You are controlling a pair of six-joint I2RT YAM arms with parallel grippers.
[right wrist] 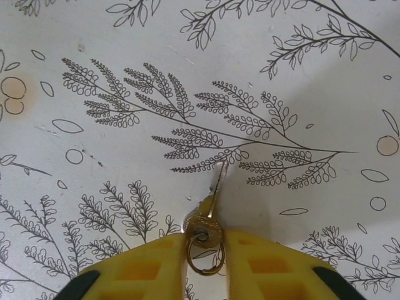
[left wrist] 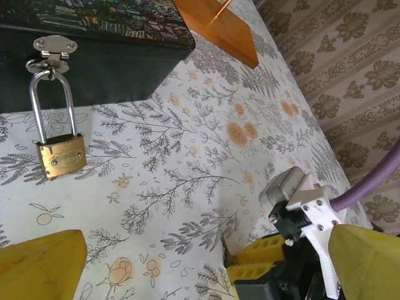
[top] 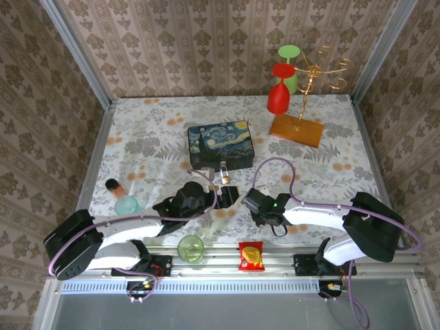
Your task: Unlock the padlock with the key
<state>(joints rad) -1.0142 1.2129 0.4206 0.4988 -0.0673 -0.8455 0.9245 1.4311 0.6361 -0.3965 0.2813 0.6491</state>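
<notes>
- The table [top: 330, 172] is covered with a floral cloth, and patterned wallpaper panels close it in on three sides.
- Both arms reach from the near edge toward the middle. The left gripper [top: 228, 196] and right gripper [right wrist: 205, 245] lie near each other, just in front of the box.
- A box painted with a starry-night scene [top: 221, 144] sits in the middle of the table, lid down.
- Far right, an orange wooden stand with a gilt rack [top: 297, 128] carries a red wine glass [top: 278, 93] and a green one [top: 290, 62], both hung upside down.
- The left gripper's jaws are spread wide with nothing between them. In its wrist view the yellow fingers [left wrist: 40, 265] sit at the two bottom corners.
- At the near edge stand a green tumbler [top: 191, 248], a red-yellow snack packet [top: 251, 256] and, further left, a teal flask [top: 127, 203].
- The brass padlock [left wrist: 60, 156] hangs by its silvery shackle from the hasp [left wrist: 53, 47] on the box's front. Its body rests on the cloth and the shackle is closed.
- The right gripper's jaws are nearly together, pinching the key [right wrist: 209, 212] by its round head. The blade points away from the gripper, tip at the cloth, and a small ring [right wrist: 205, 261] hangs from the head.
</notes>
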